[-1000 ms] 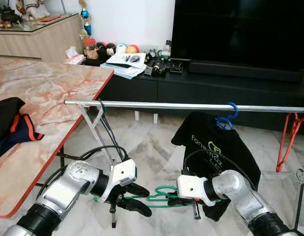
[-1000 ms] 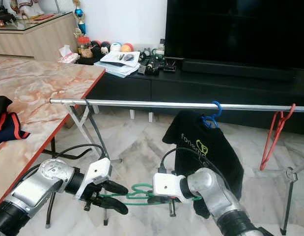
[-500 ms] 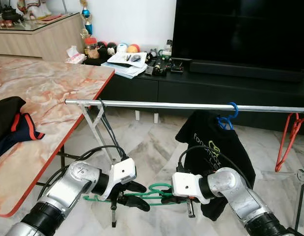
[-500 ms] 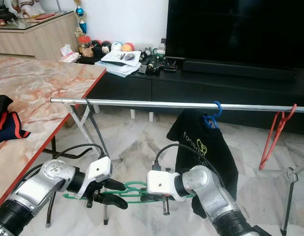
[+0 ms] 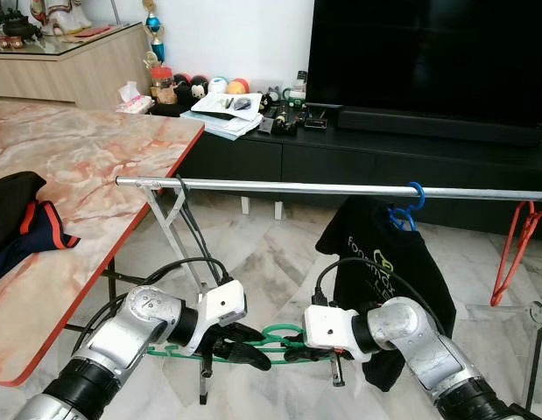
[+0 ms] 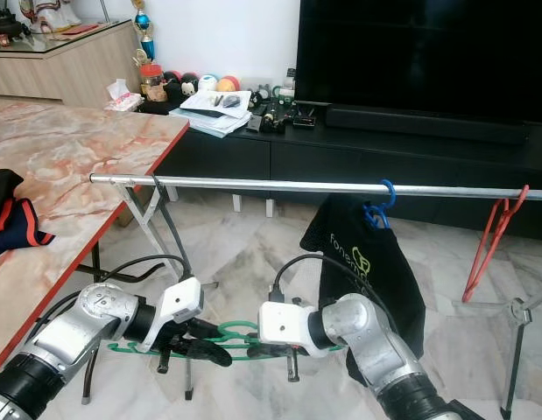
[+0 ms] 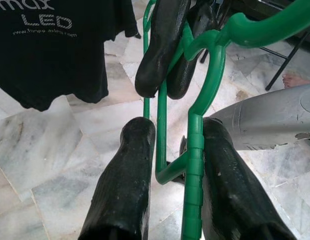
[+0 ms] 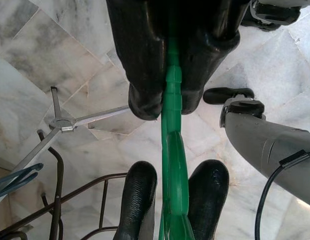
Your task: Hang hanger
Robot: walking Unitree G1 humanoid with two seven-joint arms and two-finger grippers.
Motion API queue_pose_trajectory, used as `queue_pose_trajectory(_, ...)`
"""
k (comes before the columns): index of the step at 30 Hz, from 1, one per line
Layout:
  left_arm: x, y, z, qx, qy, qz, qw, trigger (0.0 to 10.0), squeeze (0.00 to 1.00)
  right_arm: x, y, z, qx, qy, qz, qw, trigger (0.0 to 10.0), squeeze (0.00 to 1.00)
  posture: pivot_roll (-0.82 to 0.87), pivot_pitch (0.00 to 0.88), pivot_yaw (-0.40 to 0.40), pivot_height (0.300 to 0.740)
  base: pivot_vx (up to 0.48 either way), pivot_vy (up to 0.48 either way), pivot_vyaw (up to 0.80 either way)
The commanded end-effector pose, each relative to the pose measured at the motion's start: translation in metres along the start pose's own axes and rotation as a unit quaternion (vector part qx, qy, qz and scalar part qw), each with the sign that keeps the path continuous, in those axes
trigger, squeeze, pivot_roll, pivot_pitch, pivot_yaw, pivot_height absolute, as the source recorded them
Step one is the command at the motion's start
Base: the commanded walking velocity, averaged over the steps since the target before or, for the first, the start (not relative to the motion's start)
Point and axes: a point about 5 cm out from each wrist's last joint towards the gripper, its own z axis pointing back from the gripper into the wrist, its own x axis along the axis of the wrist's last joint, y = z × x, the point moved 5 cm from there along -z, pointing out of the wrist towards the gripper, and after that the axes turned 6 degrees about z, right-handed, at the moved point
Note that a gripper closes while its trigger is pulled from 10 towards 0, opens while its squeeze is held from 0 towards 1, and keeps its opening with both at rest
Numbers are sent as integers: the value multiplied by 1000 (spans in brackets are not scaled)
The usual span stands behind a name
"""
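The left gripper (image 5: 240,343) reaches low and inward from a bent silver arm, its black fingers (image 7: 125,180) set on either side of the green hanger (image 5: 275,343), which they straddle without quite clamping flat. Just beside it, fingertips facing, the right gripper (image 5: 297,352) points back toward the left one, its forearm angled across the marble floor (image 5: 271,262), fingers pressed together on the hanger's bar. Above and beyond both grippers runs the metal rail (image 5: 341,188), carrying a black shirt (image 5: 384,271) on a blue hanger (image 5: 404,210).
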Motion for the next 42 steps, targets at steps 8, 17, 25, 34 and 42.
queue_pose_trajectory(8,-2,4,3,8,6,2,1000,0,0,8,-5,2,-10,-12,13,1000,10000,0,99,39,21,740,0,0,0)
queue_pose_trajectory(17,-2,4,4,8,7,3,1000,0,0,-1,1,-1,-10,-12,-12,1000,10000,373,102,37,21,740,0,0,0)
queue_pose_trajectory(25,-5,5,4,12,14,1,1000,0,0,-6,3,-2,-8,-7,-17,1000,10000,820,102,36,21,740,0,0,0)
queue_pose_trajectory(34,-31,5,11,23,93,-35,995,0,0,-15,-5,-3,-39,6,-24,999,10000,796,103,33,18,740,0,0,0)
queue_pose_trajectory(42,-57,5,13,49,126,-24,991,0,0,-44,-10,-2,-88,60,-50,993,10000,0,96,28,16,740,0,0,0)
